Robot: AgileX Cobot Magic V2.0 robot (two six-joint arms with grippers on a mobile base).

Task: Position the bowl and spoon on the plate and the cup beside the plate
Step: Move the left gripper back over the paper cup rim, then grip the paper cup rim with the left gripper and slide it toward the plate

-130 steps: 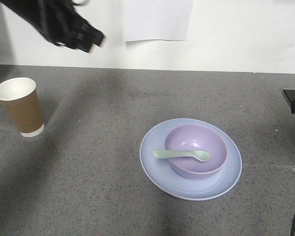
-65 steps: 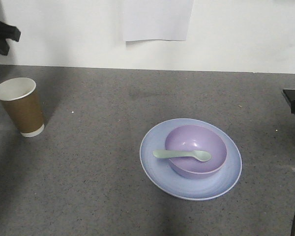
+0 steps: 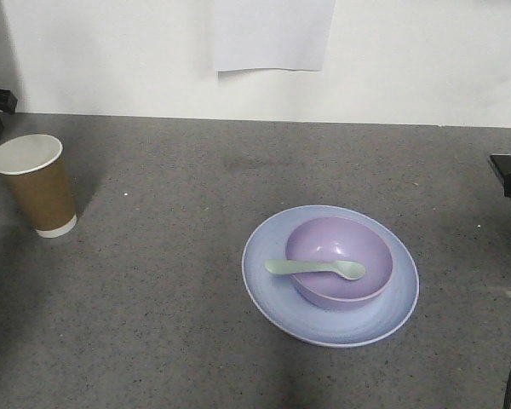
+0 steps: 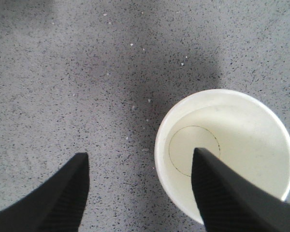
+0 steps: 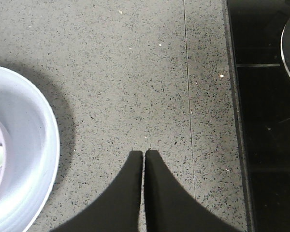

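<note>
- Spoon lies across bowl, long axis left-right, scoop right, handle sticking out left over the plate.
- Bowl sits on plate, lower right of frame.
- Cup upright, far left, well apart from plate.
- Left gripper spread above cup, holding nothing.
- Right gripper pressed together over bare counter.

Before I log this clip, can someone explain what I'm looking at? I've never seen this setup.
It is a two-armed robot at a grey table. The wide picture faces the table; the other two come from cameras on each wrist, looking down past the gripper fingers. A blue plate carries a purple bowl with a green spoon across it. A paper cup stands apart, far left. The left gripper is open above the cup; the right gripper is shut, beside the plate. Neither holds anything.
</note>
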